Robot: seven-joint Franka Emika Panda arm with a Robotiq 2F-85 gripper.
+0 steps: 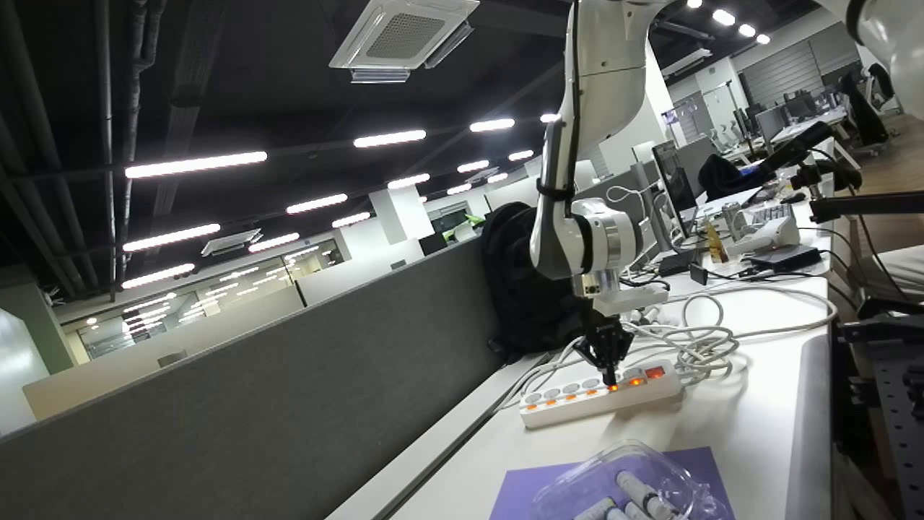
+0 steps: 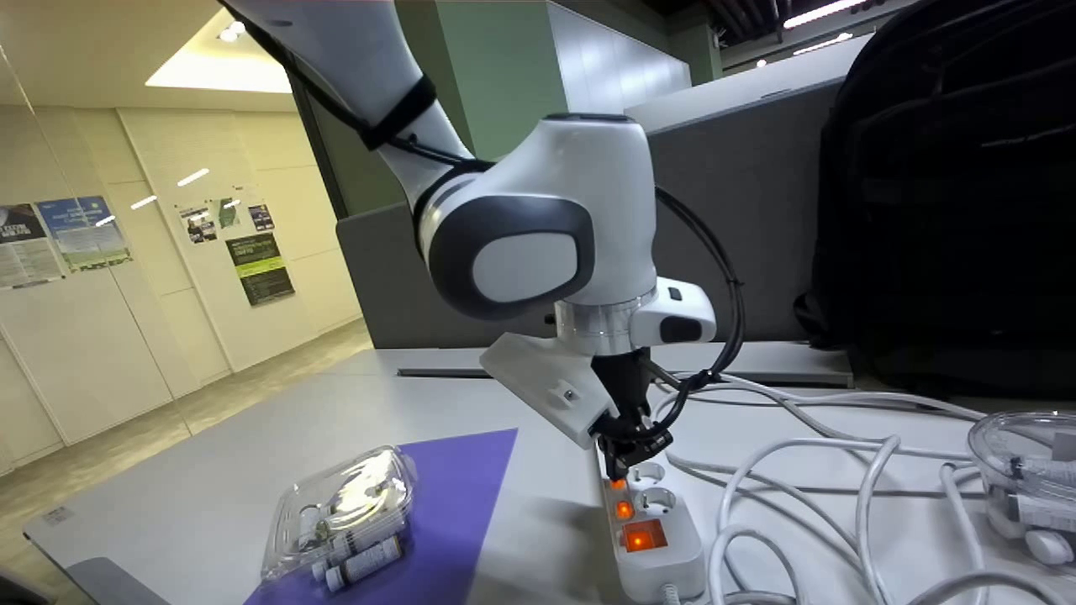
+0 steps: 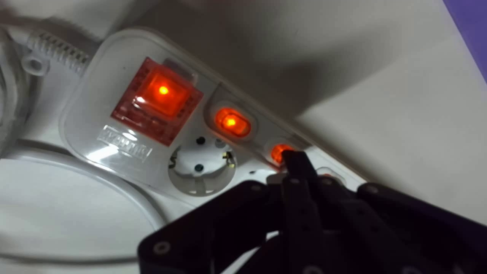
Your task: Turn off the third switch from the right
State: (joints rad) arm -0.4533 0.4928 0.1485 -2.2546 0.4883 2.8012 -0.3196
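Lying on a purple sheet [image 2: 477,475], a clear plastic box [image 2: 294,506] shows us several pale tubes [image 2: 367,565] through its walls — white bodies, some with dark print or bands; its top bulges and catches the light, and we cannot tell whether every tube lies inside it; in an exterior view stands a round clear tub [image 2: 992,481], cut off at the edge of the view, and in it we see white items [image 2: 1044,510], some printed, too little shown for us to name; sheet and tub alike rest on the white table [image 2: 210,437].

Between box and tub lies the power strip [image 1: 603,405], white cables [image 2: 868,504] looping between it and the tub; at its cable end, in the wrist view, we find a red square rocker [image 3: 163,95], a bright spot glowing in it; next to it comes a small oval switch [image 3: 233,122], glowing orange beside a round socket [image 3: 201,167]; after it we count the third switch [image 3: 279,153], glowing too and partly covered by the gripper [image 3: 299,164]; the fingertips [image 3: 295,160] are pressed together and point down at that switch — touching it or just above it, we cannot tell; just past them we catch part of a fourth switch [image 3: 330,176], largely hidden; in both exterior views we see a black backpack [image 1: 516,289] standing beyond the strip, against a grey partition [image 1: 289,390].
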